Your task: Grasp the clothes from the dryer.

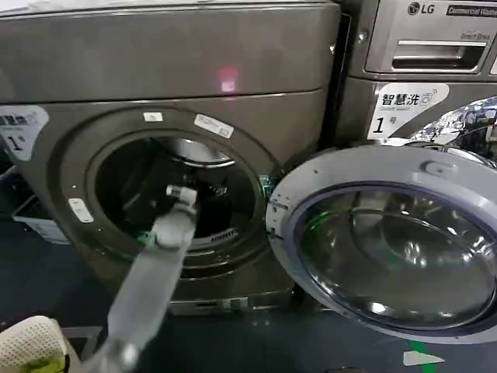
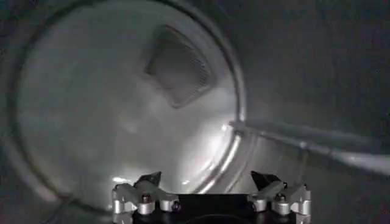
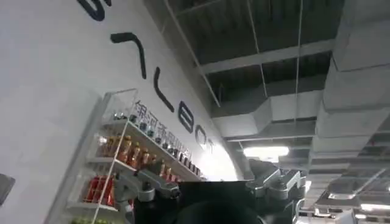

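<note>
Head view: laundry room, dark floor; the dryer [image 1: 155,116] fills left frame, door [image 1: 388,241] swung right.

Left wrist view: left hand [image 2: 210,182] spread empty inside drum [image 2: 122,109]; clothes unseen. Step: reaching; next, locate garment.

Right wrist view: right hand [image 3: 210,182] open, parked, facing the ceiling.

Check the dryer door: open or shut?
Open. The door is swung fully aside to the right, leaving the dryer drum mouth clear, and the left gripper reaches inside, fingers apart.
</note>
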